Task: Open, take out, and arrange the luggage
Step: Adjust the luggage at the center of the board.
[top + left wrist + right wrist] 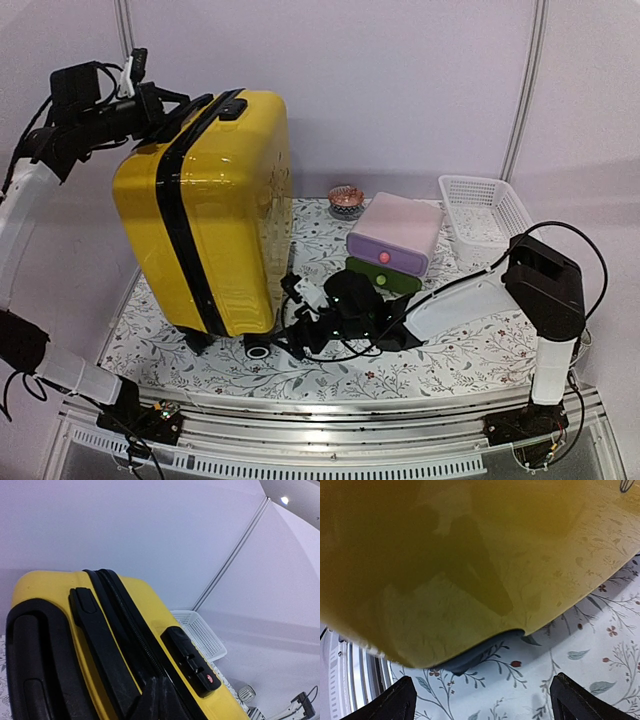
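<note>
- One table [450, 355], covered with a floral-patterned cloth, is seen carrying everything else.
- On its left part the luggage [215, 215] is stood upright on its wheels. It is zipped shut, with the black zipper band running down the narrow side turned toward the arms and the glossy yellow shell facing right.
- At the top of the luggage the left gripper [156, 700] is held with its fingers [145, 702] closed together, at the black carry handle. Whether a zipper pull is pinched between them cannot be told.
- Low over the tabletop, just beside the luggage's lower right corner, the right gripper [487, 705] is spread wide. Nothing is held in it. In the right wrist view both fingertips are seen apart from the yellow shell, which fills the upper frame.
- At the far right of the table a white mesh basket [485, 205] is placed, well apart from the luggage.
- Between the basket and the luggage a small pink drawer box [395, 235] is set, with a green part at its lower front edge.
- On the luggage's top a black carry handle [102, 650] is laid flat beside the zipper band.
- On the other side of that band a black lock [192, 662] with a red mark is fitted.
- Behind the drawer box, near the back wall, a small patterned bowl [346, 200] is placed.
</note>
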Available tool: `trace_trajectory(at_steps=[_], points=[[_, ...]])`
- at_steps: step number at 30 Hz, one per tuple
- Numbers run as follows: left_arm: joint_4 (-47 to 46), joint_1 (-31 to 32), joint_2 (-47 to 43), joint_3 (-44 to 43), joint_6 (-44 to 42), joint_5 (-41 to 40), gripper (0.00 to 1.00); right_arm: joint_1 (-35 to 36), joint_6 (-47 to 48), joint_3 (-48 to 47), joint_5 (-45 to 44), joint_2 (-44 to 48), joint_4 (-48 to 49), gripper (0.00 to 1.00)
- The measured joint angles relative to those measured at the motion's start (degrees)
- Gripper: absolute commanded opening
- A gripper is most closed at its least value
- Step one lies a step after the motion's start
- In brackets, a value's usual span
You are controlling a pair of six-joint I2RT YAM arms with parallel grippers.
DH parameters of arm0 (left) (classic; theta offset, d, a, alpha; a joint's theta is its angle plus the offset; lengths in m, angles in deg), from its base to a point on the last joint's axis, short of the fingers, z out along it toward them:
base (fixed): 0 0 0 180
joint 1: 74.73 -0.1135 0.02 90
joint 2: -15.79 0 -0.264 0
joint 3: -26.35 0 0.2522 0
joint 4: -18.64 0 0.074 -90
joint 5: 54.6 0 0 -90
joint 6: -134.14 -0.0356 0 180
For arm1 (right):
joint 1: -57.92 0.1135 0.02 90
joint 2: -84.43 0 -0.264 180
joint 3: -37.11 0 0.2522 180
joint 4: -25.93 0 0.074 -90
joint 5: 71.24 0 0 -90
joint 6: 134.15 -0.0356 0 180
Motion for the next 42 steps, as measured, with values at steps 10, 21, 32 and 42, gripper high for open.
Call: trace_trajectory(at_steps=[10, 21, 32, 42], points=[[13.6, 8.8, 7.2, -13.7, -2.9, -14.5, 0.34, -5.1, -0.3, 4.3, 1.6, 6.0, -2.7, 0.96], [18.8, 3.6, 3.4, -15.6, -3.5, -14.8, 0.6, -9.6, -0.8, 4.3, 2.4, 15.3, -3.0, 0.96], [10.9, -20.1, -12.0, 20.3, -2.8, -2.6, 0.56, -19.6, -4.4, -7.6, 10.1, 20.8, -9.5, 0.83], [1.7, -27.4, -17.5, 48.1, -2.4, 1.7, 0.54, -21.0, -6.9, -31.8, 8.6, 13.3, -20.0, 0.22]])
